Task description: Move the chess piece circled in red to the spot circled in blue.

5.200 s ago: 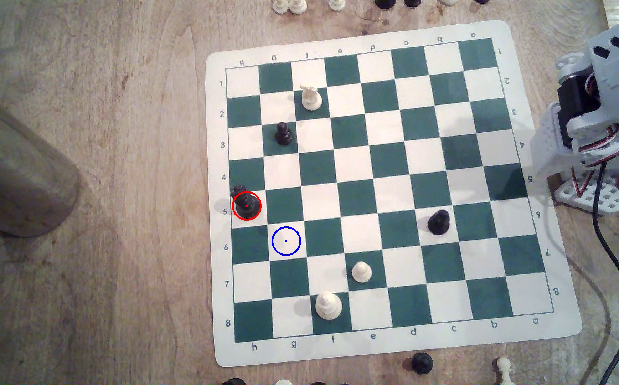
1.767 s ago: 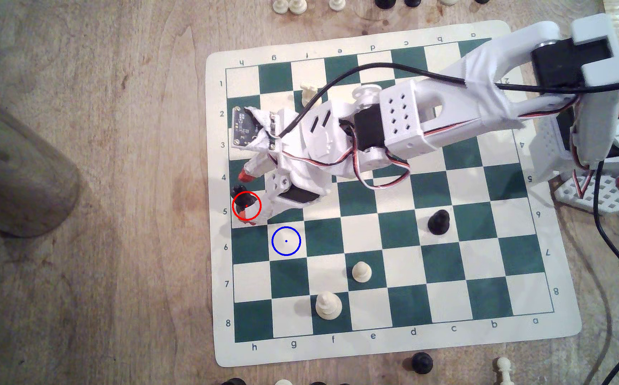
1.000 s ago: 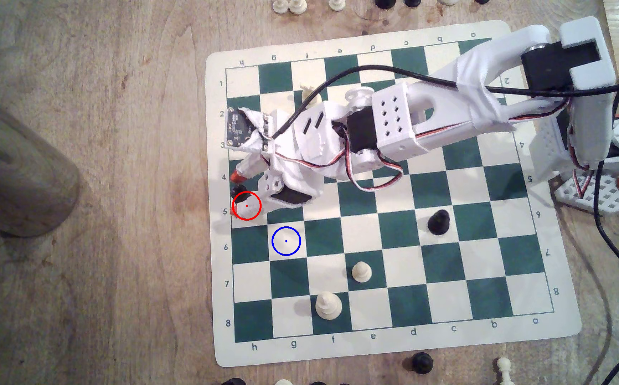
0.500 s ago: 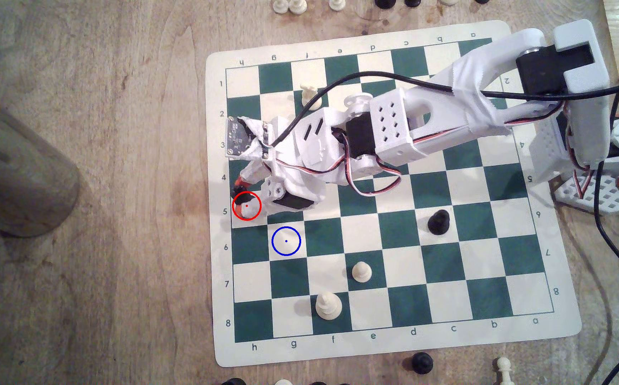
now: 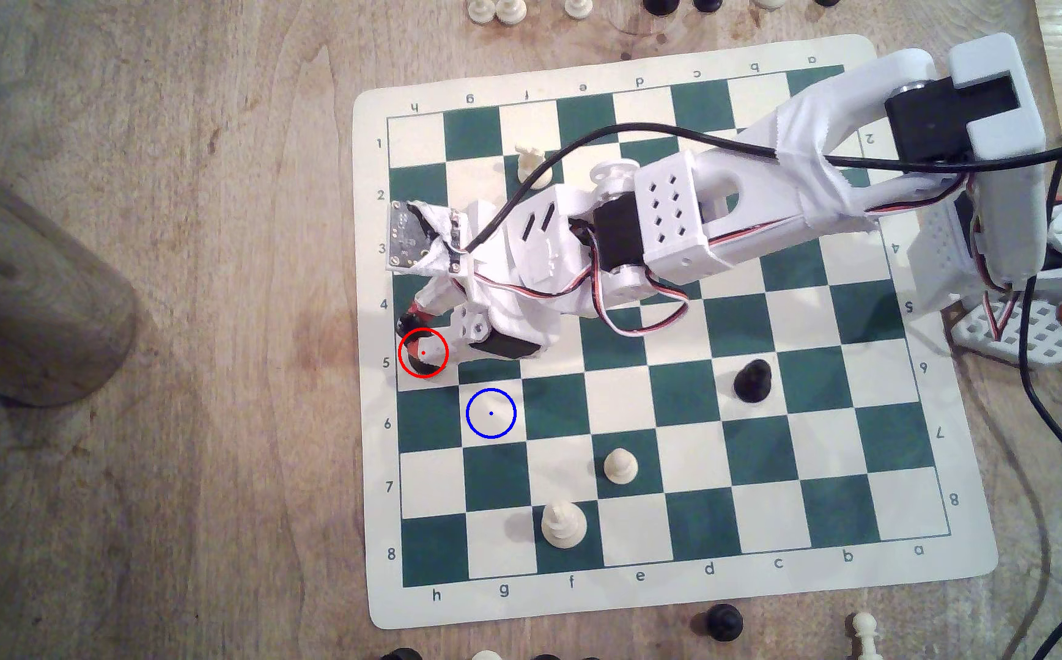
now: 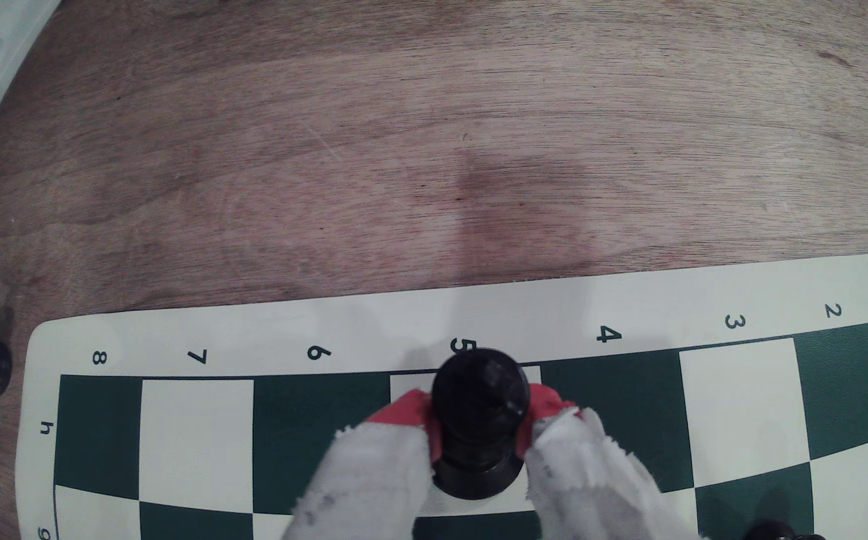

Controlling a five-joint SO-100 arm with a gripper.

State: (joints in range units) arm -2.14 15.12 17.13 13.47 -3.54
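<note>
Seen from the wrist: red-tipped gripper (image 6: 478,441) pinching the tall black chess piece (image 6: 478,415) at mid-height, base on its red-ringed edge square (row 5), presumably for a steady lift toward the blue-ringed spot (image 5: 490,413), diagonally adjacent.

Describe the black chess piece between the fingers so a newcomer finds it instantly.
Start at the green-and-cream chessboard, column h along the exterior view's left edge. On its row-5 cream square stands the black chess piece, red-ringed. Alone among the pieces, red-tipped fingers flank it.
</note>
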